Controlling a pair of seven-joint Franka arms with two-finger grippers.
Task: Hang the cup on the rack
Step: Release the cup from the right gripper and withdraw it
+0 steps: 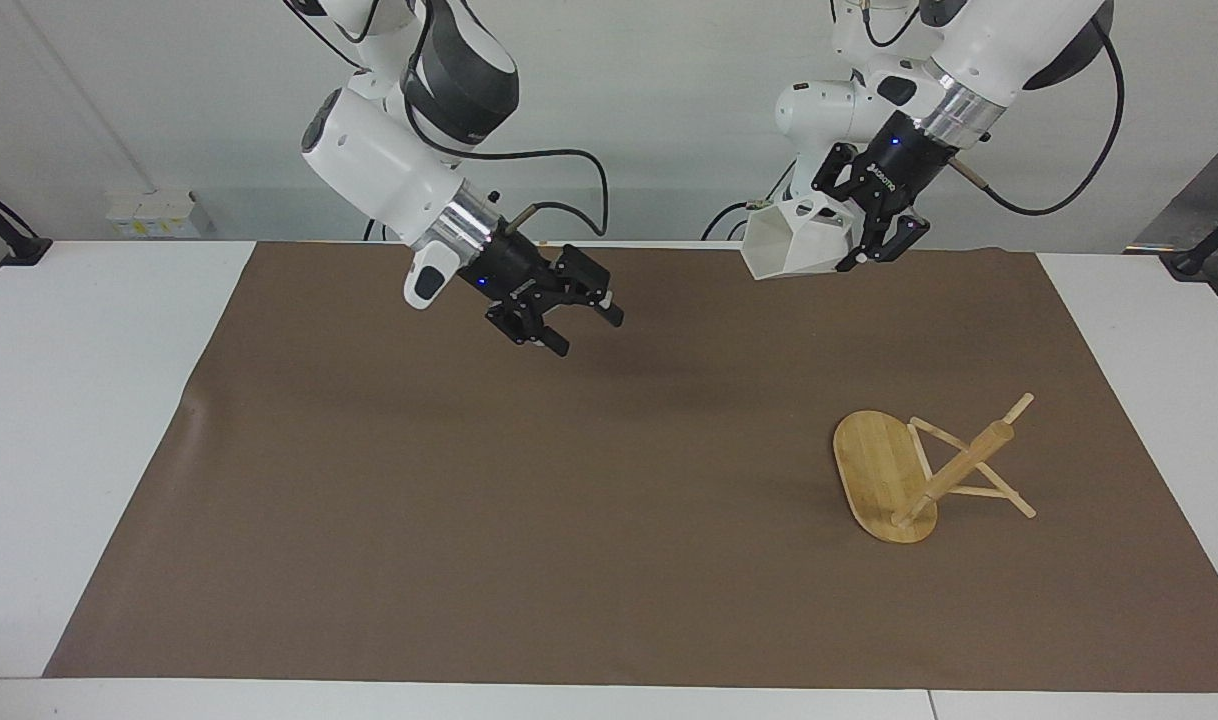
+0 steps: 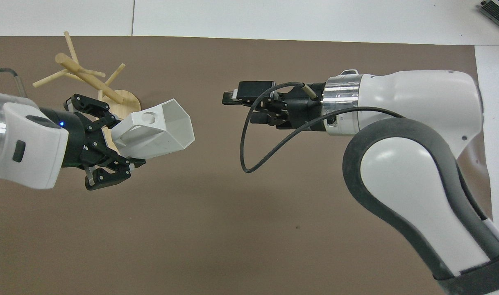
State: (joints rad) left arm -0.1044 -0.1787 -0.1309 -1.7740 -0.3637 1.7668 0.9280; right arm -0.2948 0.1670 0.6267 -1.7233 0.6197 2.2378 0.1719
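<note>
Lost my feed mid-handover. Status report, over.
Left hand shut on the cup, up in the air. Right hand open, empty, over the brown mat. Rack upright, no cup on it. Nothing between them.

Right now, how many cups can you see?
1: the cup is in the air, held by the left gripper over the mat, not on the rack. None looks hidden.

white faceted cup [image 1: 795,248]: 1, up in the air above the brown mat [image 1: 529,520] | bamboo mug rack [image 1: 909,475]: 1, on the mat, toward the left arm's end | brown mat: 1 | white table [image 1: 79,400]: 1, under the mat
</note>
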